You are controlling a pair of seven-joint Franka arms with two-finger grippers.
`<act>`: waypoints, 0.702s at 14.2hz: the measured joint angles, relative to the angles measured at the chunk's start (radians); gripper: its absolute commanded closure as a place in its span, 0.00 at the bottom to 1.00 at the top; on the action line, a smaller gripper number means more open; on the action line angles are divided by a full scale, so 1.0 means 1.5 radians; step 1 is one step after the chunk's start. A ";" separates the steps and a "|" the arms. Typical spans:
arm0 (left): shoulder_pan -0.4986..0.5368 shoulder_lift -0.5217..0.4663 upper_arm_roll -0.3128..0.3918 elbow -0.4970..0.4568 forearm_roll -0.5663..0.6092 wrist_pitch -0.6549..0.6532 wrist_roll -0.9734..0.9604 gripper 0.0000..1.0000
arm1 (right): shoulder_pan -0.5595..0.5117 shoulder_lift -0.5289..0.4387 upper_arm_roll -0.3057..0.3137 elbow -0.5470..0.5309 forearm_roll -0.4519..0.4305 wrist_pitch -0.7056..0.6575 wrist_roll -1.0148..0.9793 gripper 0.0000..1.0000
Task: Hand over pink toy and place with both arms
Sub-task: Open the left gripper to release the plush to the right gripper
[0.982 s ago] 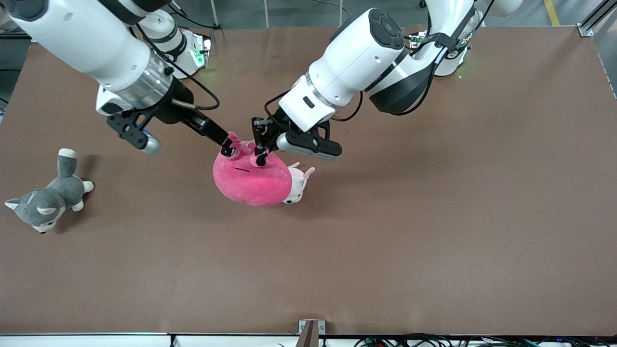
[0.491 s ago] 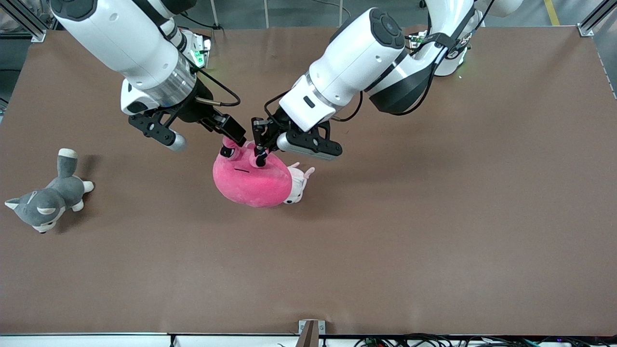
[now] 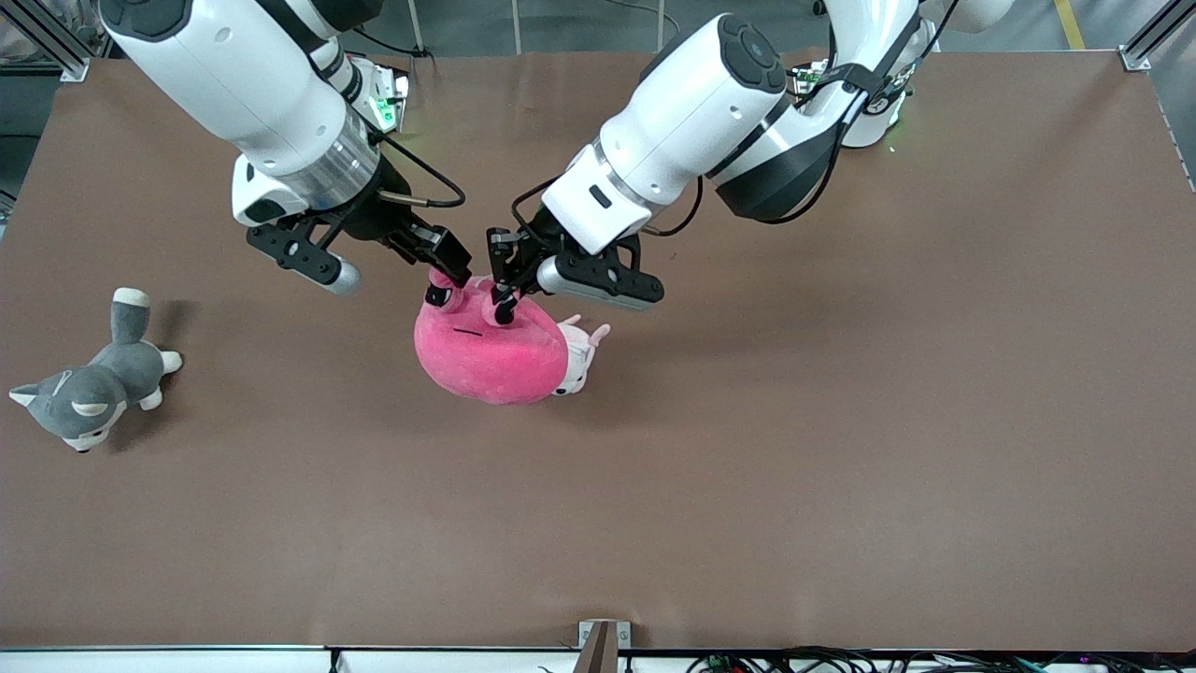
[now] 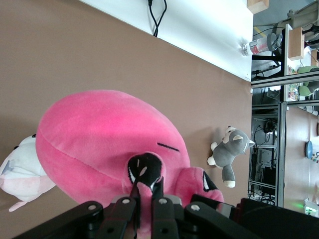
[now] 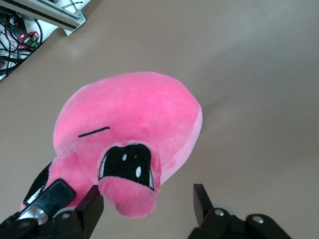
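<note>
Jaws: left gripper (image 3: 502, 301) clamped on round hot-pink plush toy's (image 3: 491, 350) ear nub; right gripper (image 5: 148, 206) apart around other nub
Handling: soft, light; nubs judged best hold

Both arms (image 3: 691, 121): glossy white shells, black joint caps and bands, silver wrist ring on right arm (image 3: 318, 164), black cables looped at wrists, matte-black finger hardware.

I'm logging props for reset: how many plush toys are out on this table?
3. The pink toy hangs mid-table from the left gripper. The pale puppy plush lies partly hidden beside it. The grey husky plush lies toward the right arm's end.
</note>
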 measured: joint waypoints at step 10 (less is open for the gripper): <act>0.000 0.000 0.000 0.000 0.000 0.002 0.000 1.00 | 0.000 0.001 0.000 0.000 0.000 0.020 -0.001 0.81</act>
